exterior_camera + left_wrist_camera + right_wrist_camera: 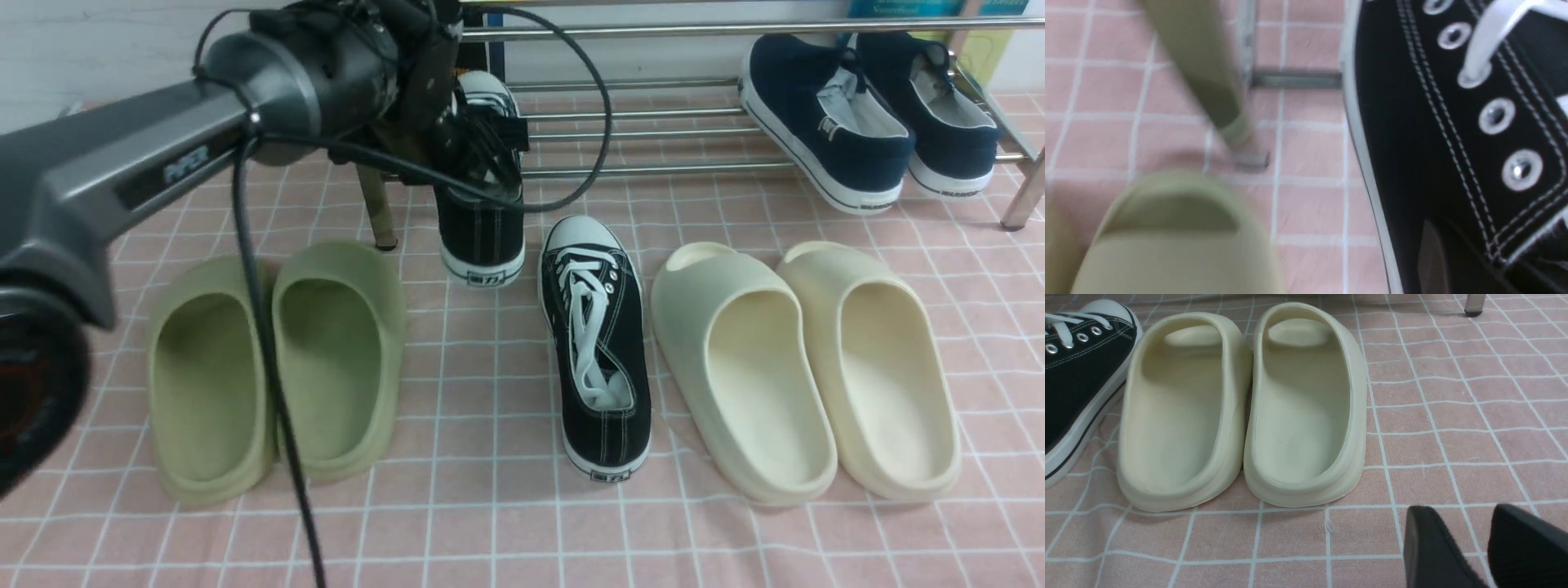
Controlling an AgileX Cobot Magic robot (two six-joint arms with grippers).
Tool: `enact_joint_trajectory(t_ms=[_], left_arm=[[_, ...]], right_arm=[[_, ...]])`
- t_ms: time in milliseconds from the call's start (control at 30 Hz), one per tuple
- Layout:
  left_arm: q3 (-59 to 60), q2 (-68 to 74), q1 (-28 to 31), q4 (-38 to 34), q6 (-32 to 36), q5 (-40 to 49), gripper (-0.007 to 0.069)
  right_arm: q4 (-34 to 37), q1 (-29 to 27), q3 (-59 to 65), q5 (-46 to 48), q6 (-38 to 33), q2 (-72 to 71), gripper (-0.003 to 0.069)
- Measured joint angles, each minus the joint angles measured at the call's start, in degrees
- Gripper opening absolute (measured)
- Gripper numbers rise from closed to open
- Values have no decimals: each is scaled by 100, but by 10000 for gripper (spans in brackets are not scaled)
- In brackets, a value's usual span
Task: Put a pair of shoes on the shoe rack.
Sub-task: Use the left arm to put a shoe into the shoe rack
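Note:
My left gripper (480, 143) is shut on one black sneaker (482, 220) of the pair of shoes. The shoe's white toe cap reaches over the front bars of the chrome shoe rack (653, 122) and its heel hangs toward me. In the left wrist view one finger (1433, 261) presses the sneaker's (1453, 122) black canvas side; the other finger is hidden. The second sneaker (596, 343) lies on the pink checked cloth, toe toward the rack, also seen at the edge as a black sneaker (1073, 367). My right gripper (1459, 512) hangs open over bare cloth beside the cream slides.
Two navy slip-ons (824, 122) sit on the rack's right end. Green slides (269, 367) lie at the left, one green slide (1171, 237) close under the left wrist. Cream slides (800, 367) (1241, 408) lie at the right. Rack legs (375, 204) (1474, 304) stand on the cloth.

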Motion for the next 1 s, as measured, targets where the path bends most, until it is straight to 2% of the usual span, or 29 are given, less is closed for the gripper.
enact_joint_trajectory(t_ms=[133,367,800,933,1000], left_arm=[[-925,639,79,-70,309,2,20],[-2023,1409,184,-99,277,51,23],[-2206,1603,183,197,-476,-286,38],[-2208,1603,183,299,-496,-321,91],[-2218,1603,189,332,-496,-370,169]], right_arm=[[5,0,0,0,0,0,237],[-1,0,0,0,0,0,239],[-1,0,0,0,0,0,238],[-1,0,0,0,0,0,238],[-1,0,0,0,0,0,238]])
